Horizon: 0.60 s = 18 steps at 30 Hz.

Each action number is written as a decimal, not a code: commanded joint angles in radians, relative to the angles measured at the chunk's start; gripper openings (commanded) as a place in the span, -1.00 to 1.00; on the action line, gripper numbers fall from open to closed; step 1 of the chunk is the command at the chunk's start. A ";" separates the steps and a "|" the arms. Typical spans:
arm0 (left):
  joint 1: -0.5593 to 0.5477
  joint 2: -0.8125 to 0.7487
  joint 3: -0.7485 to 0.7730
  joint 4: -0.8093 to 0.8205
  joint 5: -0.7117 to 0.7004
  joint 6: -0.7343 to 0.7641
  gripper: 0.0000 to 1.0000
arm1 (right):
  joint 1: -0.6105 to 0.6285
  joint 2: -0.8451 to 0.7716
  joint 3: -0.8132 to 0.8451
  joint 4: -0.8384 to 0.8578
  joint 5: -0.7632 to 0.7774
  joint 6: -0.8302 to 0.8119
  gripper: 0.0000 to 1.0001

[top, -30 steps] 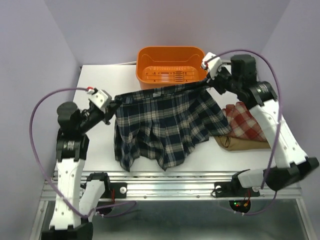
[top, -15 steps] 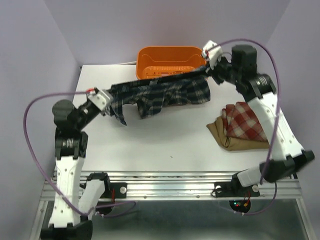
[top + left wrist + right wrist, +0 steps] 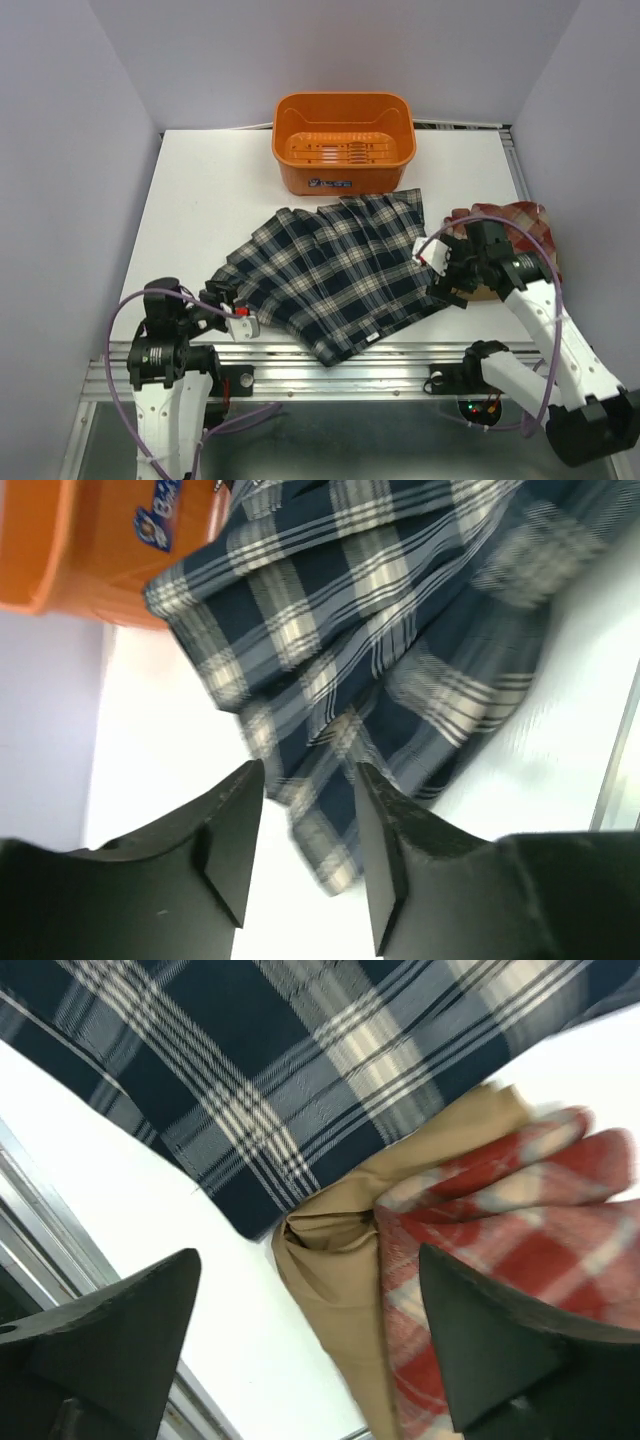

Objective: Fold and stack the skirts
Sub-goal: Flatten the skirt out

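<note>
The navy-green-white plaid skirt (image 3: pixel 335 270) lies spread flat across the middle of the table, one corner reaching toward the orange basket. My left gripper (image 3: pixel 225 300) hovers at the skirt's near-left corner, jaws open, with that corner (image 3: pixel 320 850) lying on the table just beyond the fingertips (image 3: pixel 250 775). My right gripper (image 3: pixel 442 283) hovers at the skirt's right edge, jaws wide open and empty (image 3: pixel 308 1260). Below it the tan skirt (image 3: pixel 335 1285) lies bunched, with the red-and-white plaid skirt (image 3: pixel 490 1220) on top of it (image 3: pixel 520 215).
The orange plastic basket (image 3: pixel 345 175) stands at the back centre, touching the plaid skirt's far corner. The metal rail (image 3: pixel 330 365) runs along the near table edge, close to both grippers. Purple walls close in left and right.
Both grippers held the plaid skirt stretched in the air by its waistband; both have opened and dropped toward the near edge, and the skirt now lies flat on the table.
</note>
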 commanded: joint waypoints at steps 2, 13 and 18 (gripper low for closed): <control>0.003 -0.051 0.081 -0.162 0.021 0.117 0.21 | 0.001 -0.147 0.089 -0.120 -0.079 -0.114 0.98; 0.002 0.568 0.307 -0.005 -0.209 -0.092 0.41 | 0.001 0.299 0.336 0.021 -0.100 0.280 0.73; -0.012 0.771 0.404 -0.155 -0.322 0.044 0.44 | 0.001 0.508 0.422 0.022 -0.073 0.346 0.39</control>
